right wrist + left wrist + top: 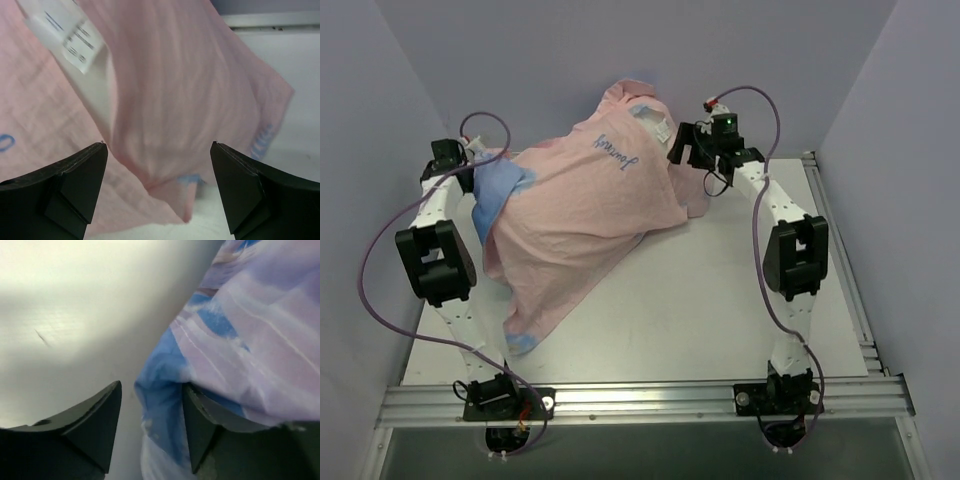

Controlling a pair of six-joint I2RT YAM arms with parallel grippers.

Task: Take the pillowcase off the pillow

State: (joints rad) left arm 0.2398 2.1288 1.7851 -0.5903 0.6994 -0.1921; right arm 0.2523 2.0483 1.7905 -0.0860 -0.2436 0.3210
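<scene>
Top external view showed the pillowcase (580, 200) turned pink side out, draped in a long mound on the table (720, 300). Its long axis ran on a slant from the far end, just beside the right arm's fingers, down toward the near left corner. The pillow itself was almost wholly hidden under the cloth; only the bulge gave it away.

The left gripper (152, 385) stood partly open at the left flank of the mound, where a blue fold of the cover spilled out. That fold lay between the fingers and against one of them, but it was not pinched.

The right gripper (157, 145) was spread wide and empty, with the pink cloth and its white label (67, 37) lying just beyond the fingertips.

Judged from this, the right arm was nearer a usable edge. Closing on the pink cloth by the label looked like the natural next grip.
</scene>
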